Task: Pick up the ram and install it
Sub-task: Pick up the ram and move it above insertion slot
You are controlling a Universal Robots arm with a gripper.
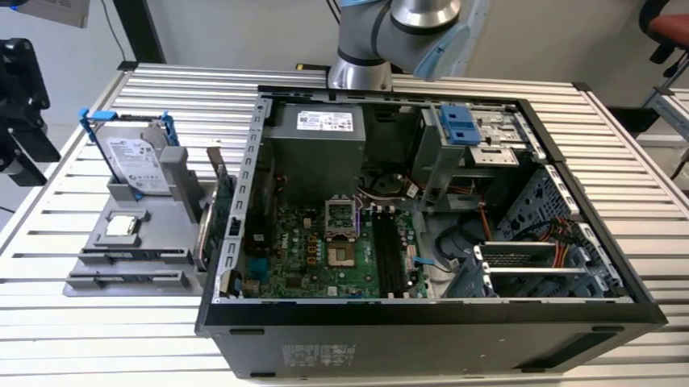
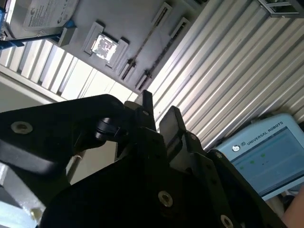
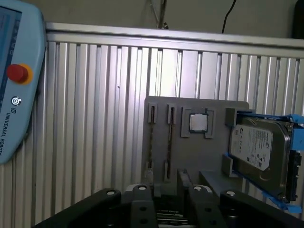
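Observation:
My gripper (image 3: 169, 184) hangs high above the slatted table, over a grey parts holder (image 3: 190, 152). Its two black fingers stand a narrow gap apart, and nothing shows between them in both wrist views (image 2: 159, 113). The ram is on the holder. In the exterior view the open computer case (image 1: 431, 310) lies on its side with the green motherboard (image 1: 312, 258) exposed. Black memory slots (image 1: 388, 250) run along the board, and I cannot tell whether a stick sits in them. The holder's two narrow slots (image 3: 160, 140) face the first wrist camera.
On the holder (image 1: 119, 254) stand a silver hard drive in a blue frame (image 1: 140, 161), a small square chip (image 1: 122, 225) and a green card (image 1: 221, 214) on edge beside the case. A teach pendant with a red button (image 3: 18, 72) lies on the table. The arm's base (image 1: 361, 68) stands behind the case.

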